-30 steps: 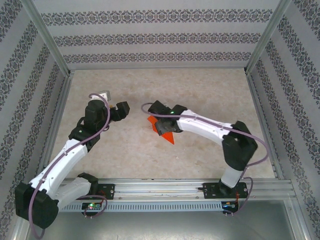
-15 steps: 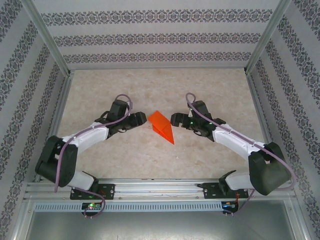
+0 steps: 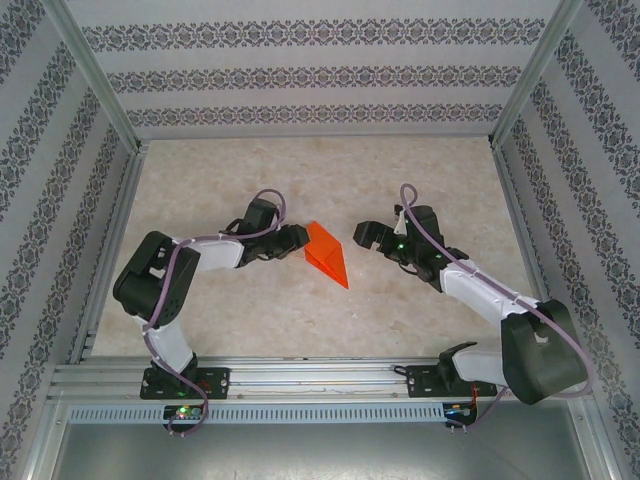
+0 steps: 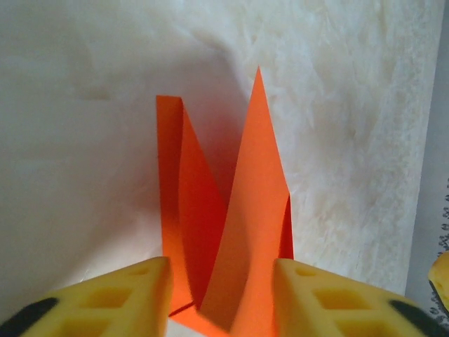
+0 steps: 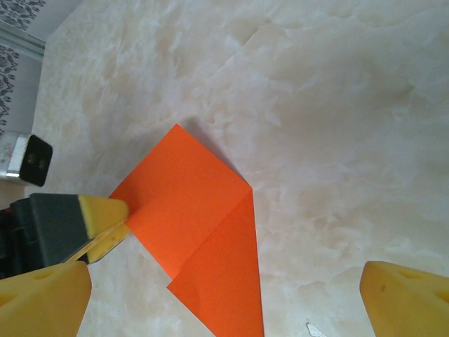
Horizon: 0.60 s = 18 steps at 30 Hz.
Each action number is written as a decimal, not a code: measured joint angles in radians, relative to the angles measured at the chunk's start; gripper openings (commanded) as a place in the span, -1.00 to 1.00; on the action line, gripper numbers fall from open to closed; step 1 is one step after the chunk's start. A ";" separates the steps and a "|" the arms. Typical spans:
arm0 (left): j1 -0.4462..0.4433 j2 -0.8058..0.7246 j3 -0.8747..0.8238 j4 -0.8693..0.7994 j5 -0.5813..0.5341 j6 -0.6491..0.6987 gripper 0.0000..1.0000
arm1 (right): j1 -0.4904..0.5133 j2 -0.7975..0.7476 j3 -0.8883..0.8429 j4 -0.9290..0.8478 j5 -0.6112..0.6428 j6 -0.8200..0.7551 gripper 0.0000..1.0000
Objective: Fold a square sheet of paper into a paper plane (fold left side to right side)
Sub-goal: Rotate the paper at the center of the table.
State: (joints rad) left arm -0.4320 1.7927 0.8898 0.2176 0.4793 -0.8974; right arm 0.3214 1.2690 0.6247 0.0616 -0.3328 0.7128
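- One table [image 3: 400, 180], pale and marbled, walled by patterned panels; its near edge is hidden behind the mounting rail.
- Two arms: the left arm [image 3: 165, 280] folds back on itself and the right arm [image 3: 500, 295] reaches in from the right. Both meet near the table's middle.
- One paper plane [image 3: 325, 252], orange-red and part folded, lies on the table between the grippers with its tip toward the rail. From the left wrist its flaps [image 4: 245, 210] stand up, and the near edge is cut off by the frame.
- Two grippers. The left gripper [image 3: 295, 240] has its fingers [image 4: 126, 295] on either side of the paper's edge at a narrow gap; whether they pinch it I cannot tell.
- The right gripper [image 3: 365, 235] is just beside the paper, apart from it. Its fingers [image 5: 403, 298] are spread wide, hold nothing, and are cropped at the frame corners.
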 measured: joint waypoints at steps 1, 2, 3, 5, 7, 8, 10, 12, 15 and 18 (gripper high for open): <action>0.000 0.012 0.008 0.008 0.004 -0.002 -0.42 | -0.008 -0.002 -0.005 0.005 -0.011 0.000 0.96; 0.000 0.021 0.014 0.013 0.007 -0.002 -0.50 | -0.017 -0.005 -0.010 0.010 -0.023 0.000 0.96; 0.000 0.031 0.019 0.019 0.010 -0.002 -0.61 | -0.026 -0.008 -0.015 0.013 -0.037 -0.001 0.96; 0.000 0.043 0.021 0.028 0.017 0.001 -0.77 | -0.045 -0.014 -0.023 0.021 -0.068 -0.004 0.90; 0.000 0.048 0.021 0.031 0.023 0.006 -0.89 | -0.065 -0.015 -0.026 0.027 -0.109 -0.013 0.84; 0.000 0.048 0.021 0.032 0.026 0.009 -0.92 | -0.074 -0.015 -0.026 0.029 -0.129 -0.016 0.81; 0.001 0.046 0.021 0.038 0.039 0.019 -0.97 | -0.095 -0.015 -0.026 0.037 -0.177 -0.036 0.75; 0.004 0.036 0.020 0.038 0.056 0.035 -0.99 | -0.113 -0.015 -0.026 0.040 -0.221 -0.057 0.72; 0.016 -0.003 0.002 0.047 0.099 0.071 -0.99 | -0.129 -0.001 -0.025 0.044 -0.301 -0.109 0.69; 0.037 -0.067 -0.031 0.059 0.160 0.126 -0.99 | -0.129 0.038 -0.020 0.045 -0.377 -0.159 0.69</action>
State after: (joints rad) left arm -0.3946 1.7256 0.8593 0.2764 0.6392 -0.7715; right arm 0.1921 1.3067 0.6048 0.1062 -0.7094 0.5533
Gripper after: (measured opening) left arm 0.056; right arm 0.847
